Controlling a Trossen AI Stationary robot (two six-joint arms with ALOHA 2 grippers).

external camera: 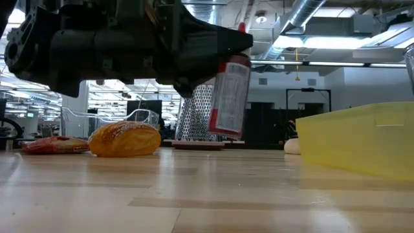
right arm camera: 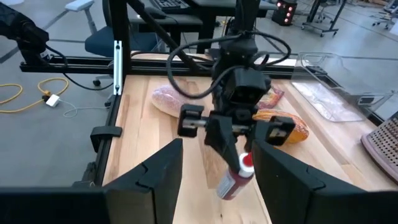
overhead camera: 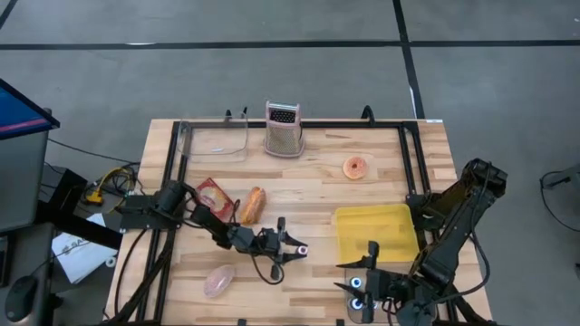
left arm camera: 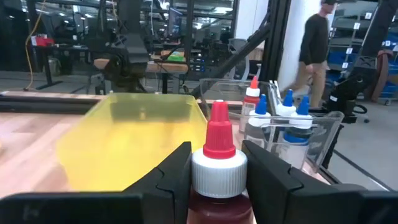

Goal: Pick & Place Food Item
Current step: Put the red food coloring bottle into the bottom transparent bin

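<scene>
Red-capped bottle: lifted clear of table, near yellow bin.
Left gripper: pinching bottle.
Right gripper: spread, empty, waiting.
Progress: pick done; placement remains.

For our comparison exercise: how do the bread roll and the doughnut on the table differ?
The bread roll is long and golden-brown; the doughnut is round and pinkish. The bread roll lies beside a red packet, near the left arm; the doughnut lies alone, nearer the yellow bin. Both rest on the wooden table, ungripped.
</scene>
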